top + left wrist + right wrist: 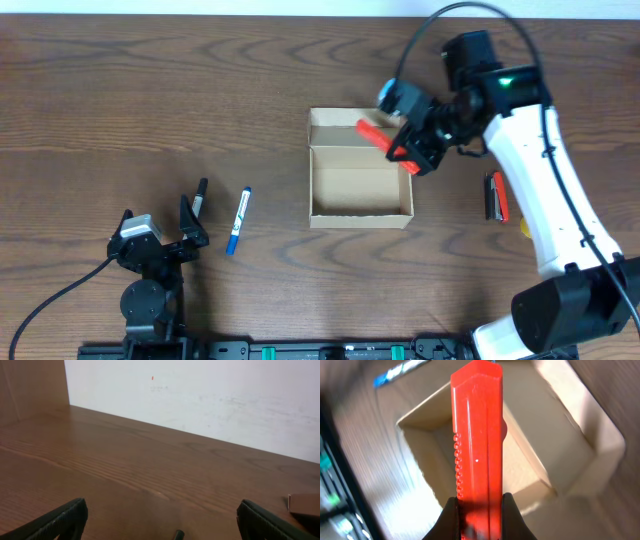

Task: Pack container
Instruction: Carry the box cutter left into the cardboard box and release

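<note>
The container (360, 190) is a tan cardboard box standing open at the table's middle, its flap lid folded back on the far side. My right gripper (408, 152) hovers over its far right corner, shut on a red utility knife (374, 135) that points out over the box. In the right wrist view the red knife (477, 435) sticks out from the shut gripper (479, 515) above the box's inside (535, 450). My left gripper (160, 228) rests open at the front left, holding nothing. The left wrist view shows the left gripper (162, 522) spread wide over bare wood.
A black marker (199, 198) and a blue marker (238, 220) lie just right of the left gripper; the black marker's tip (178, 535) shows between the left fingers. A black and a red item (496, 196) lie right of the box, with a small yellow piece (525, 228) nearby.
</note>
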Available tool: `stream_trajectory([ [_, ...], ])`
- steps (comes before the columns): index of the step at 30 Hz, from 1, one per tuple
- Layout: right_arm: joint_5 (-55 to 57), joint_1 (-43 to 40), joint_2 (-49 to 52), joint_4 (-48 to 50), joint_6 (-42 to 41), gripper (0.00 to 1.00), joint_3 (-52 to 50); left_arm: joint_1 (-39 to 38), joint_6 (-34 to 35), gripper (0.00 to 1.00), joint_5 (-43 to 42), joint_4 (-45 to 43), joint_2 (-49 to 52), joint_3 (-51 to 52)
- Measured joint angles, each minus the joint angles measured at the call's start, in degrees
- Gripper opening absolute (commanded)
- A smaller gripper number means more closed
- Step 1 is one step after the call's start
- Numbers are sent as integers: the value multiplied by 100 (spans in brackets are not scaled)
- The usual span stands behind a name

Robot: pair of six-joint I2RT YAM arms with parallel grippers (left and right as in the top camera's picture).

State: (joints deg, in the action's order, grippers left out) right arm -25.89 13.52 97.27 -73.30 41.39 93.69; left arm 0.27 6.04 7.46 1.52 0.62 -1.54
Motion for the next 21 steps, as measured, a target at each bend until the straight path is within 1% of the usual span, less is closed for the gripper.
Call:
stream_trajectory([
  [6, 542, 678, 4, 2, 1296, 1, 0, 0, 0, 95, 0, 0, 0, 0],
  [9, 713, 933, 9, 149, 1751, 1, 0, 0, 0, 95, 0, 0, 0, 0],
  [14, 828, 1045, 155, 330, 2070, 1, -4, 0, 0, 95, 0, 0, 0, 0],
  [21, 957, 1045, 920, 358, 2367, 1, -149, 0, 0, 95, 0, 0, 0, 0],
])
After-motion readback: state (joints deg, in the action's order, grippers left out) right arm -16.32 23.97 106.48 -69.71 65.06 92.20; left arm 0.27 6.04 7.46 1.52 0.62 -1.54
